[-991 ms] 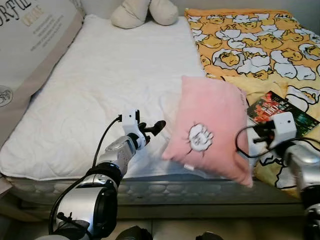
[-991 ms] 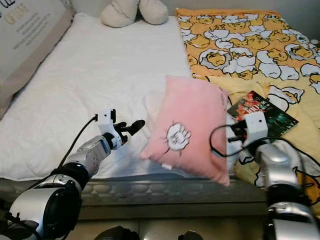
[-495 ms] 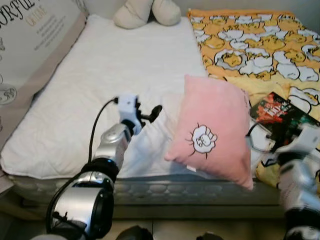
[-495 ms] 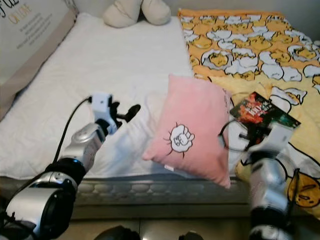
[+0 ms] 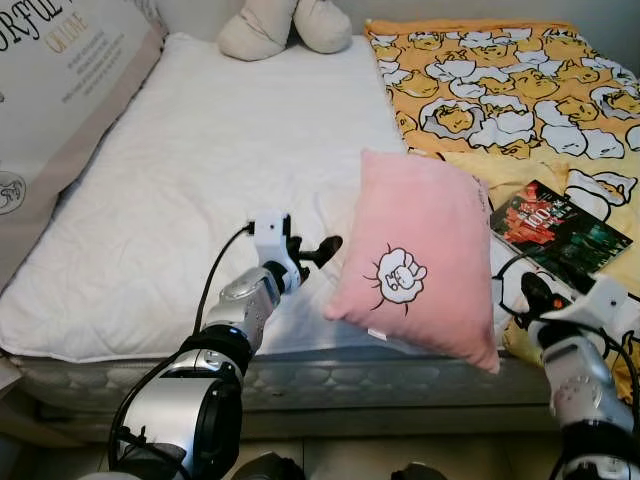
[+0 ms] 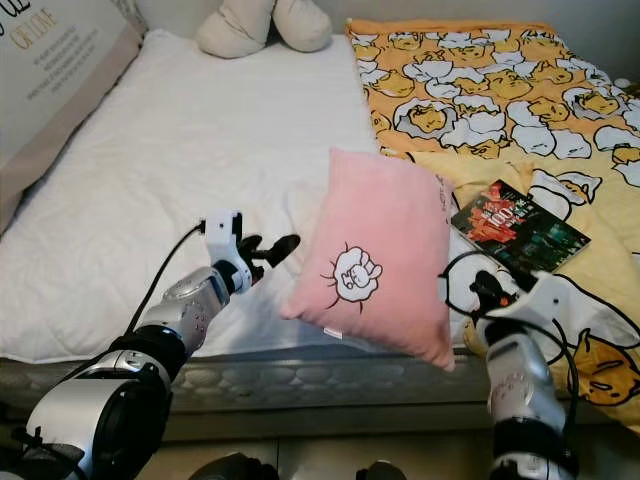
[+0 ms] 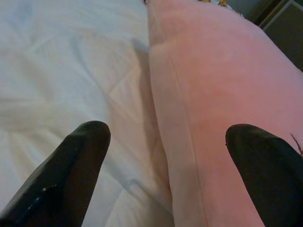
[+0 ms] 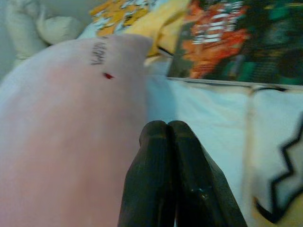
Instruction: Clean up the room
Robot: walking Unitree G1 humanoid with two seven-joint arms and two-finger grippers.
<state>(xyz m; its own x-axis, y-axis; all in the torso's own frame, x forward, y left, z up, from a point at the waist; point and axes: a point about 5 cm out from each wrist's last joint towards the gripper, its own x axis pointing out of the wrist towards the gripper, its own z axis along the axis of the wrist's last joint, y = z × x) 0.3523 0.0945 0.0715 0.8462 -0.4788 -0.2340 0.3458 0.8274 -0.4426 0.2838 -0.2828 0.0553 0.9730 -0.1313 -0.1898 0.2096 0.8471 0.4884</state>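
Note:
A pink pillow [image 5: 420,260] with a white fist drawing lies near the bed's front edge, its near corner hanging over the mattress. My left gripper [image 5: 316,250] is open just left of the pillow's left edge. In the left wrist view its fingers [image 7: 85,146] straddle that edge, with the pillow [image 7: 222,85] ahead. My right gripper [image 5: 530,293] is shut on nothing, low beside the pillow's right edge. The right wrist view has its closed fingertips [image 8: 165,130] over the white sheet between the pillow [image 8: 71,123] and a colourful book [image 8: 227,42].
The book [image 5: 560,225] lies on a yellow cartoon-print blanket [image 5: 500,90] covering the bed's right half. A beige plush toy [image 5: 285,25] sits at the head of the white mattress pad [image 5: 200,170]. A large lettered cushion [image 5: 60,80] leans along the left side.
My right arm has pulled back from the pillow's right edge and dropped toward the bed's front. My left gripper rose briefly, then settled slightly closer to the pillow. The pillow has stayed put.

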